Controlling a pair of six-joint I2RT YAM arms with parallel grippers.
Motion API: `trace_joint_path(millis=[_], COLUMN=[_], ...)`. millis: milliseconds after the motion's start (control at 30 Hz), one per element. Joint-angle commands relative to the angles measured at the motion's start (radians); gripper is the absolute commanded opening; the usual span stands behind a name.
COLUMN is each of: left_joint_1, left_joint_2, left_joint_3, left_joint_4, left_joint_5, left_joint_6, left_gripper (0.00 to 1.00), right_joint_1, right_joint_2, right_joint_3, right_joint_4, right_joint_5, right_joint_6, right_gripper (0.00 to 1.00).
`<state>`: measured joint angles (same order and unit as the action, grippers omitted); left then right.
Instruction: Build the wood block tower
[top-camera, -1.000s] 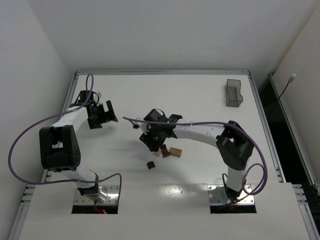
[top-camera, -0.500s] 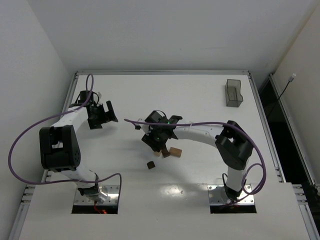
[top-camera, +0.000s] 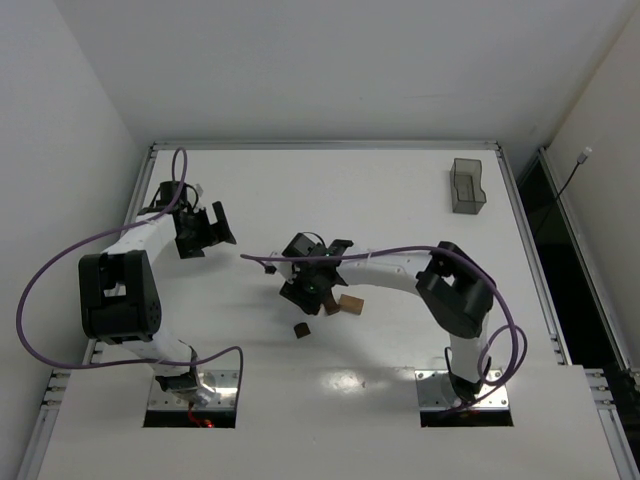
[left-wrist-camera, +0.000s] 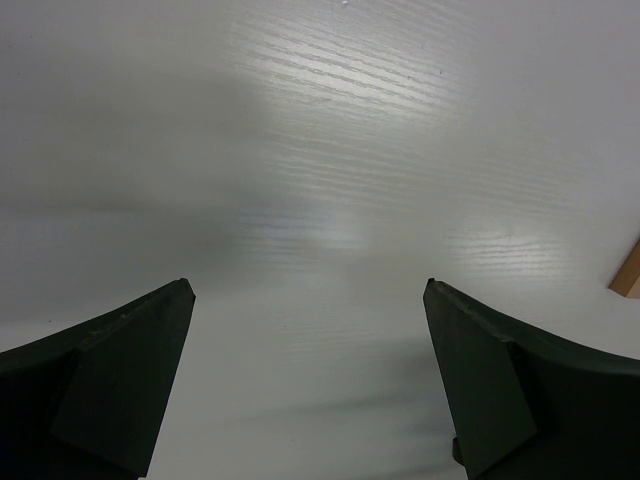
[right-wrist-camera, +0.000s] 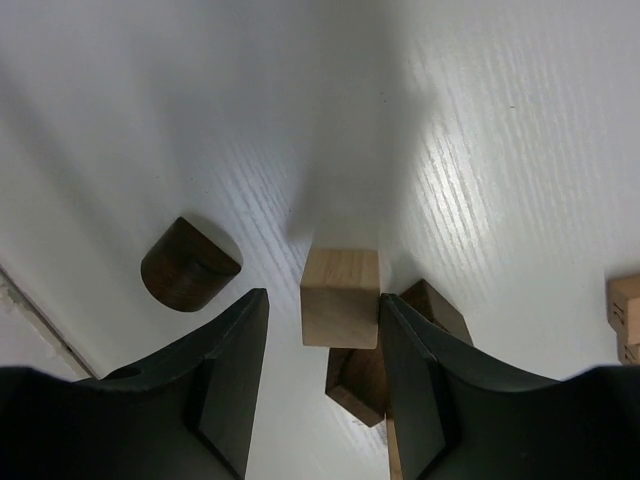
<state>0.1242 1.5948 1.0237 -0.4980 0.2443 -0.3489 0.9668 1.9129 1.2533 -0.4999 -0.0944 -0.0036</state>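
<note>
In the right wrist view my right gripper (right-wrist-camera: 323, 296) is open around a light tan cube (right-wrist-camera: 340, 300). The right finger is at the cube's side and a gap shows on the left. The cube stands on the table beside a dark brown block (right-wrist-camera: 370, 385), partly hidden by the right finger. A dark half-round block (right-wrist-camera: 188, 265) lies to the left. From above, my right gripper (top-camera: 308, 288) covers the cube, beside a dark block (top-camera: 331, 306), a tan block (top-camera: 350, 304) and the small dark block (top-camera: 301, 330). My left gripper (top-camera: 205, 228) is open and empty.
A translucent grey bin (top-camera: 466, 185) stands at the back right of the table. In the left wrist view only bare white table shows between the fingers (left-wrist-camera: 120, 370), with a tan sliver (left-wrist-camera: 628, 276) at the right edge. Another tan block (right-wrist-camera: 625, 315) shows at the right wrist view's edge.
My right gripper has shifted a little to the near left and turned over the block cluster, and its elbow has moved left. The left arm has not moved.
</note>
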Motion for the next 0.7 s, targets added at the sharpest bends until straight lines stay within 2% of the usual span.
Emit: trace_joint_path(millis=[0, 267, 333, 433, 500, 567, 667], left_joint_1=[0.012, 0.012, 0.012, 0.012, 0.012, 0.012, 0.012], left_joint_2=[-0.019, -0.010, -0.010, -0.010, -0.010, -0.010, -0.010], left_joint_3=[-0.001, -0.001, -0.001, -0.001, -0.001, -0.001, -0.001], left_joint_4=[0.026, 0.026, 0.026, 0.026, 0.026, 0.026, 0.035], left_joint_5=[0.015, 0.015, 0.015, 0.015, 0.015, 0.015, 0.015], left_joint_6=[-0.002, -0.002, -0.002, -0.002, -0.002, -0.002, -0.012], left_gripper=[0.99, 0.99, 0.99, 0.99, 0.99, 0.99, 0.99], right_joint_1=[0.015, 0.024, 0.024, 0.024, 0.024, 0.024, 0.024], right_joint_2=[0.011, 0.020, 0.020, 0.020, 0.020, 0.020, 0.020], right_joint_3=[0.011, 0.001, 0.001, 0.001, 0.001, 0.012, 0.021], right_joint_4=[0.011, 0.001, 0.001, 0.001, 0.001, 0.001, -0.009], right_joint_5=[-0.014, 0.004, 0.004, 0.013, 0.022, 0.035, 0.058], right_joint_6=[-0.015, -0.015, -0.015, -0.015, -0.015, 0.004, 0.030], right_gripper=[0.45, 0.45, 0.43, 0.33, 0.13, 0.00, 0.00])
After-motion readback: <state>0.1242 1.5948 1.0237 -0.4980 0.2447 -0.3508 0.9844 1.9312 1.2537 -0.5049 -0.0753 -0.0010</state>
